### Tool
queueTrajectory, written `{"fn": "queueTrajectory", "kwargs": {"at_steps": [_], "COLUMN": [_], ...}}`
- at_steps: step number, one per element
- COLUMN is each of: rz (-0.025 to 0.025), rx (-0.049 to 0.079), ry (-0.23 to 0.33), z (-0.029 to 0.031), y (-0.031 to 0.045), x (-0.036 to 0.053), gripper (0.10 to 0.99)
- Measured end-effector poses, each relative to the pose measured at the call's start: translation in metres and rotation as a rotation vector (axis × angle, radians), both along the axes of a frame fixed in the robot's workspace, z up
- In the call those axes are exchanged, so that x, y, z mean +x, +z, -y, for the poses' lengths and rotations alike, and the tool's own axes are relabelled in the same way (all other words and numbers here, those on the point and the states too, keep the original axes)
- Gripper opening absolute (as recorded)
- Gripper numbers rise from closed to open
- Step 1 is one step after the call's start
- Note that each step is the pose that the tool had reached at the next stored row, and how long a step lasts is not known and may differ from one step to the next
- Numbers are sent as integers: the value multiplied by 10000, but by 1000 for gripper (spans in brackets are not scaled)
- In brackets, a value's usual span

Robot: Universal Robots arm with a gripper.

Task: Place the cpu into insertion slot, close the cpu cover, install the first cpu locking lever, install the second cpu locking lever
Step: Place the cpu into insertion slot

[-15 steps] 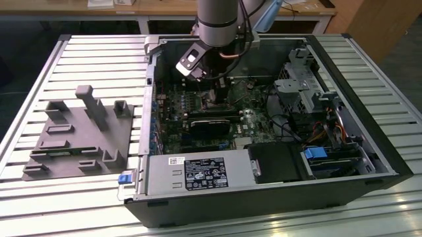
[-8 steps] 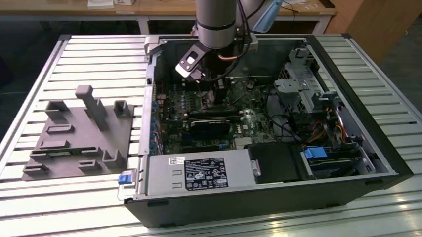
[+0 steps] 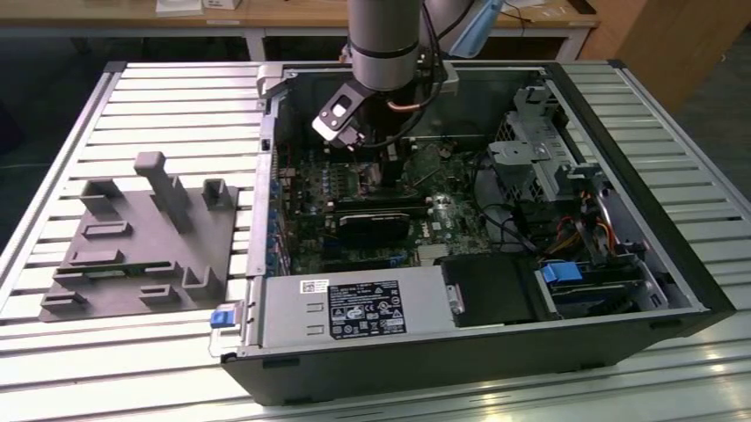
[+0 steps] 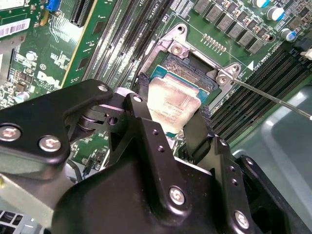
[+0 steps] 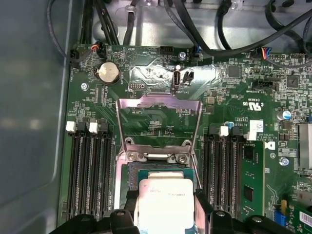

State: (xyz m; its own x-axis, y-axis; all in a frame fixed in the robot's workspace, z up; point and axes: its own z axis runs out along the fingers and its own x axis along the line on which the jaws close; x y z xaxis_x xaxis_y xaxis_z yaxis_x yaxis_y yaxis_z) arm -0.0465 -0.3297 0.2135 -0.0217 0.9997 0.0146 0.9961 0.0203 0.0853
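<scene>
My gripper is shut on the cpu, a silver-grey square chip, with one black finger on each of two opposite sides. The chip hangs tilted just over the insertion slot, whose dark centre shows beyond it. In the first wrist view the cpu covers the near part of the insertion slot, and the cpu cover stands flipped open beyond it. A thin locking lever sticks out sideways from the socket corner. In the exterior view my gripper is down inside the open computer case.
Long black memory slots flank the socket on both sides. Cables run along the case wall beyond the board. A black card and drive cages crowd the case. A grey fixture lies on the slatted table at the exterior view's left.
</scene>
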Motion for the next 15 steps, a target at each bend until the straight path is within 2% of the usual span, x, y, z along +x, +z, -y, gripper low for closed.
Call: {"fn": "queueTrajectory", "kwargs": {"at_steps": [15], "rz": [-1], "rx": [1], "ry": [-171], "z": [-43], "y": [-105], "x": [-16], "gripper": [537]}}
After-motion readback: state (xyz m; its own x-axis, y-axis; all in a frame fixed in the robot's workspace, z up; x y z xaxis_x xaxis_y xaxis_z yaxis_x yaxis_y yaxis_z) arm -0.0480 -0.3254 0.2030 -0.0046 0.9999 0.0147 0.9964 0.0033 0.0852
